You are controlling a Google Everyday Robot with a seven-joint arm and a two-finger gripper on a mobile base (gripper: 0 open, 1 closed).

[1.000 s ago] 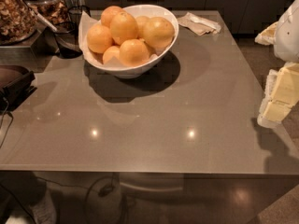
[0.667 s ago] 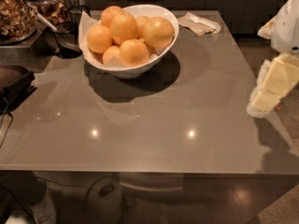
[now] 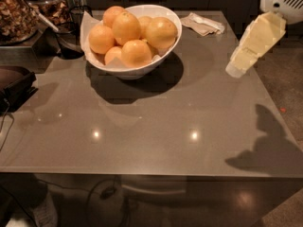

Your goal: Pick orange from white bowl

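A white bowl [image 3: 142, 70] stands at the back left of the grey table [image 3: 156, 122], piled with several oranges. The largest ones sit on top: one at the right [image 3: 161, 32] and one in the middle [image 3: 126, 27]. My gripper [image 3: 235, 70] hangs in the air above the table's right side, well to the right of the bowl and apart from it. It holds nothing that I can see.
A crumpled white napkin [image 3: 202, 23] lies at the table's back right. Dark glass jars [image 3: 16, 11] and a black ladle [image 3: 66, 44] crowd the back left. A dark device [image 3: 14, 86] with cables sits at the left edge.
My gripper has risen and moved left and farther back over the table, toward the bowl. The bowl and the oranges have not moved.
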